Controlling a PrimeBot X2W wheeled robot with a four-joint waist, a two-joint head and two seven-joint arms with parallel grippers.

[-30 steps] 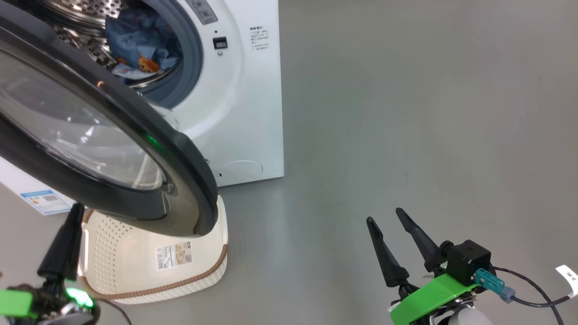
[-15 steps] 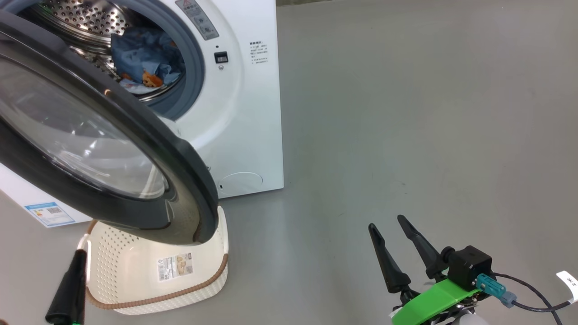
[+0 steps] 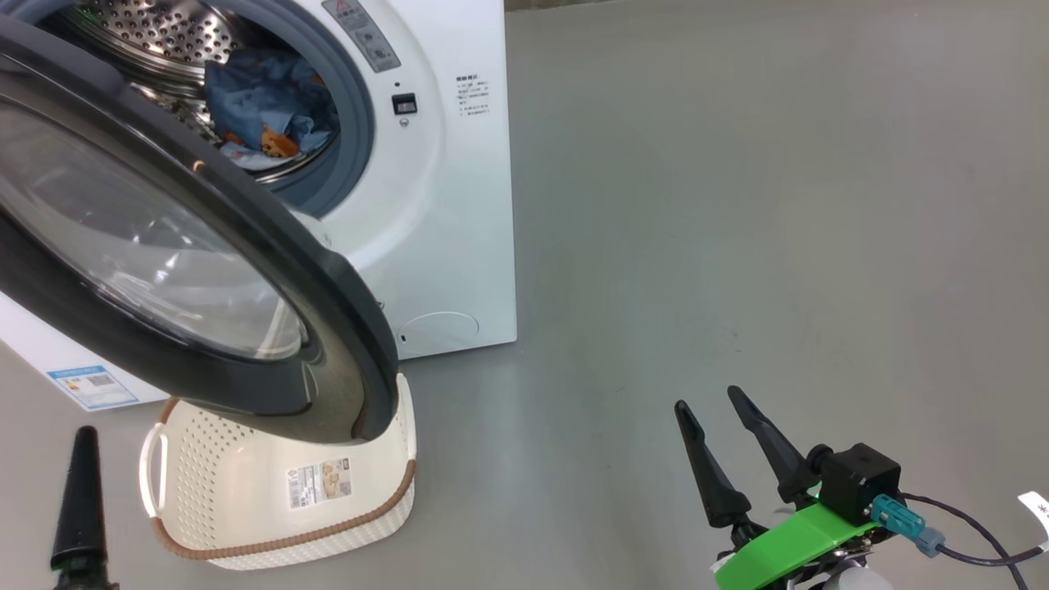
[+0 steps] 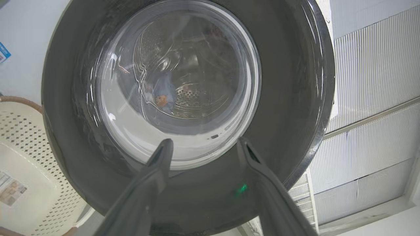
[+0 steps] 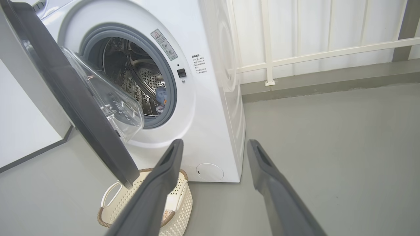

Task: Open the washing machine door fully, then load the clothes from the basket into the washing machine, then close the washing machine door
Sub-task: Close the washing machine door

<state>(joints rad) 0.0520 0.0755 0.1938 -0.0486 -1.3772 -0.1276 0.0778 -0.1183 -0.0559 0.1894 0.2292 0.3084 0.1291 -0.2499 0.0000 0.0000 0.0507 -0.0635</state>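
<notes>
Down at far left, left gripper (image 4: 204, 142) has just spread its fingers apart and dropped back, clear of the washing machine door (image 3: 246, 238), whose black rim hangs ahead of its tips. Right of it the basket (image 3: 328, 533) looks emptied, half under the open door, and the clothes (image 3: 262, 106) lie further ahead in the drum (image 3: 156, 33) of the washing machine (image 3: 459, 229), so loading seems done and only closing remains; nothing seems to block the door's swing. Far right, right gripper (image 3: 706, 399) idles with fingers apart, empty, above the floor (image 3: 737, 205), well off the machine.

Head above, wrists low; common door (image 3: 164, 246)
</notes>
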